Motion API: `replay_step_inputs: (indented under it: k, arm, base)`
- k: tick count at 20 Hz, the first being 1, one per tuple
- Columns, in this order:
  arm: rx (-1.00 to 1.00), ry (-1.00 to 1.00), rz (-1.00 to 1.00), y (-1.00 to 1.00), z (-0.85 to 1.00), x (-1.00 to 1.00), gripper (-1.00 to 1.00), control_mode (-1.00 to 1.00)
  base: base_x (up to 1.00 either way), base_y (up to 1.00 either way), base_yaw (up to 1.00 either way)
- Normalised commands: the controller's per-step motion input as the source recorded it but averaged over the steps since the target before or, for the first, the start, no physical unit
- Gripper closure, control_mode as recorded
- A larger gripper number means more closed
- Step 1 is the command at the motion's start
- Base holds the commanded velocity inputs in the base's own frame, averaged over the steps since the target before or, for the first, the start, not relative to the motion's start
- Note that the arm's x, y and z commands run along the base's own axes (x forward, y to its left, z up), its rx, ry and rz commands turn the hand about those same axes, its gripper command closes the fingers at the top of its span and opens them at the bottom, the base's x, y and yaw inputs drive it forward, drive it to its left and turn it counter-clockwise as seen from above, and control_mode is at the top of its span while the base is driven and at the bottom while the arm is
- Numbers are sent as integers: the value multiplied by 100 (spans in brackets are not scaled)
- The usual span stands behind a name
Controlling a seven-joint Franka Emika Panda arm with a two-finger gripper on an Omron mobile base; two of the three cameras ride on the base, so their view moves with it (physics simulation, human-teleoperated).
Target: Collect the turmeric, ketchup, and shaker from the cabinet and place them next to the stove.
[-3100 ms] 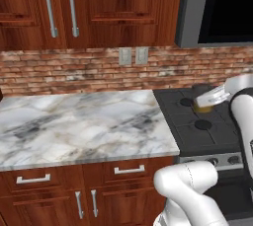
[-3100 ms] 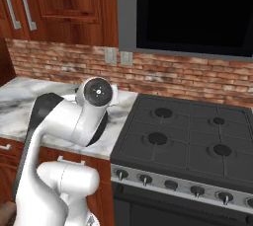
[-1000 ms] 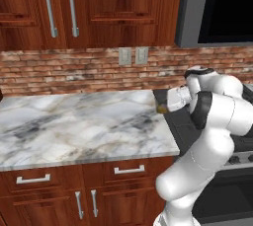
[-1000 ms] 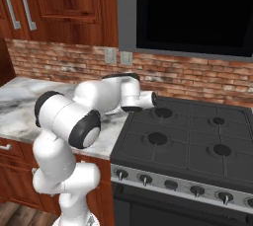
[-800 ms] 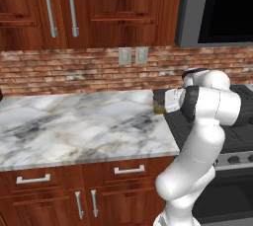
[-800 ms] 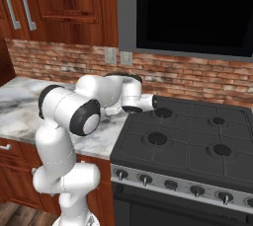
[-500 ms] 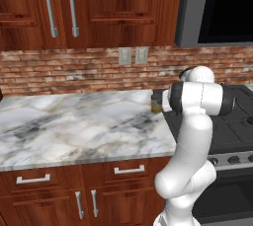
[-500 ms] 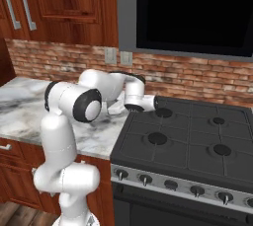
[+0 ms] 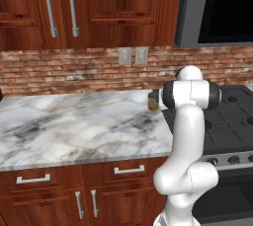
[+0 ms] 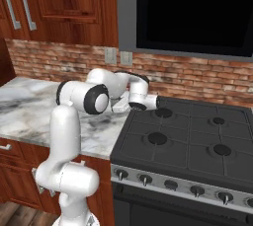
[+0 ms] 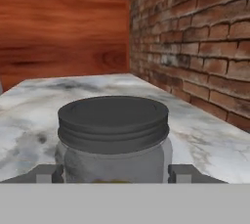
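The turmeric [image 11: 114, 135], a clear glass jar with a dark lid, sits between my gripper's [image 11: 115, 173] two fingertips, one pressed against each side of it. My gripper is shut on the jar. In the left base view the turmeric [image 9: 153, 100] is low over the right end of the marble counter [image 9: 74, 126], just left of the black stove [image 9: 232, 121], and my hand is behind my forearm. I cannot tell whether the jar touches the counter. The stove [image 10: 188, 141] lies right of my wrist [image 10: 141, 100]. The ketchup and shaker are out of view.
A brick wall [image 9: 89, 69] with two outlets [image 9: 134, 55] runs behind the counter. Wall cupboards [image 9: 99, 8] and a microwave [image 10: 197, 13] hang above. A reddish wooden panel [image 11: 63, 32] closes the counter's far end.
My arm has swung left from over the stove, carrying the jar to the counter's right end. The elbow has folded upright in front of the stove's edge. The grip is unchanged.
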Motion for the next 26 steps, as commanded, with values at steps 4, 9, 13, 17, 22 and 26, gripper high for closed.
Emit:
replay_step_inputs:
  k: [4, 9, 13, 17, 22, 26]
  arm:
    - [0, -12, 0, 12, -32, 35, 100, -100]
    - [0, -12, 0, 9, -27, 24, 100, -100]
    - [0, -3, 0, 4, -20, 26, 100, -100]
    - [0, 0, 0, 0, -21, 26, 100, -100]
    - [0, 0, 0, 0, -18, 25, 100, -100]
    - [0, 0, 0, 0, -23, 15, -100, -100]
  base:
    - [0, 0, 0]
    - [0, 0, 0]
    - [0, 0, 0]
    - [0, 0, 0]
    - [0, 0, 0]
    - [0, 0, 0]
